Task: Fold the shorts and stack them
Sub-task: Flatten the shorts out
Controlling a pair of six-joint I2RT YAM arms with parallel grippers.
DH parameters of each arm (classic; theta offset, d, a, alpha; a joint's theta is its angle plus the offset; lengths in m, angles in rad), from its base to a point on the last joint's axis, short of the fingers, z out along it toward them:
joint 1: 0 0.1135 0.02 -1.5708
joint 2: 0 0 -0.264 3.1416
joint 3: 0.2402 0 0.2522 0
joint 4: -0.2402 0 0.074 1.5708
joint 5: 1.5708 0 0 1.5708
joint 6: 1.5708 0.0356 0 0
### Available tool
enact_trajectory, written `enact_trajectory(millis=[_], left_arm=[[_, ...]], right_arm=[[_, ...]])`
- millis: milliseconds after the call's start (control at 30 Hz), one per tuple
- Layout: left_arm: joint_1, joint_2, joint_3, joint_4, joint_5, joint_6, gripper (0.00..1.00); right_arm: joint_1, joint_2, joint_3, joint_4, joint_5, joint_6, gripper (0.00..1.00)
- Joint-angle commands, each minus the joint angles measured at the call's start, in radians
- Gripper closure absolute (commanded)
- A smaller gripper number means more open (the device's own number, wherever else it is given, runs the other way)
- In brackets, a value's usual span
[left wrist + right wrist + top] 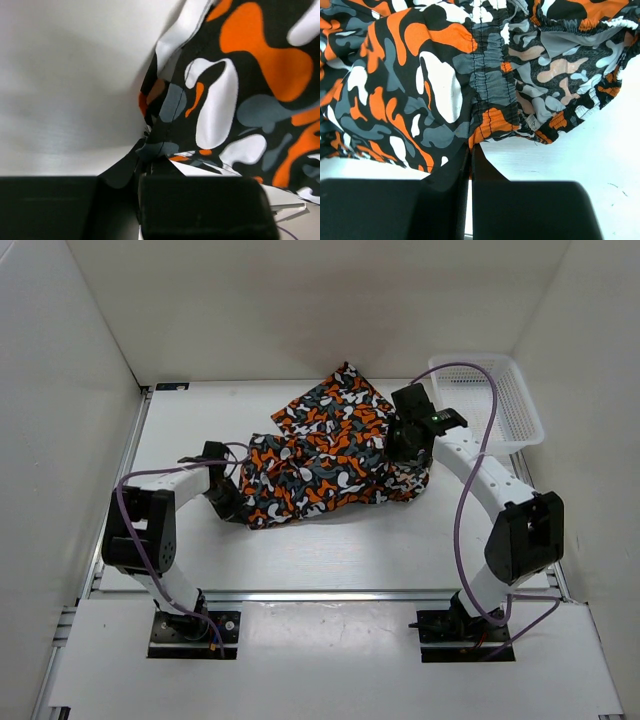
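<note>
The camouflage shorts point(325, 455) lie crumpled across the middle of the table, one leg reaching toward the back. My left gripper point(232, 502) is shut on the shorts' lower left edge; in the left wrist view the fabric point(225, 95) is pinched between my closed fingers point(150, 165). My right gripper point(408, 455) is shut on the elastic waistband at the shorts' right end; in the right wrist view the gathered waistband point(492, 120) sits in my closed fingers point(470, 160).
A white plastic mesh basket point(500, 400) stands at the back right, just behind my right arm. White walls enclose the table on the left, back and right. A metal rail point(320, 594) runs along the near edge.
</note>
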Motion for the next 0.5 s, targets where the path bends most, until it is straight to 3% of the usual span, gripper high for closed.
enact_trajectory(millis=[0,133,233,267,300,367,400,467], left_arm=[[-0.002,0.002,0.078,0.031,-0.013,0.018,0.90],[0.016,0.002,0.227,-0.048,-0.058,0.049,0.90],[0.036,0.039,0.513,-0.168,-0.083,0.087,0.90],[0.047,0.091,0.731,-0.214,-0.099,0.109,0.90],[0.047,0.123,0.858,-0.320,-0.121,0.121,0.90],[0.079,0.188,1.120,-0.427,-0.130,0.132,0.90],[0.094,0.241,1.367,-0.471,-0.130,0.144,0.90],[0.133,0.259,1.549,-0.544,-0.072,0.144,0.90]], right_arm=[[-0.006,-0.046,-0.008,0.004,0.021,-0.017,1.00],[-0.016,-0.030,0.041,0.004,0.041,-0.017,1.00],[-0.075,0.103,0.231,0.004,0.029,-0.068,1.00],[-0.109,0.148,0.317,-0.016,0.014,-0.093,1.00],[-0.124,0.244,0.539,-0.041,-0.003,-0.094,1.00],[-0.166,0.340,0.804,-0.137,-0.093,-0.103,1.00],[-0.175,0.378,1.051,-0.156,-0.129,-0.103,1.00],[-0.189,0.420,1.202,-0.135,-0.213,-0.091,1.00]])
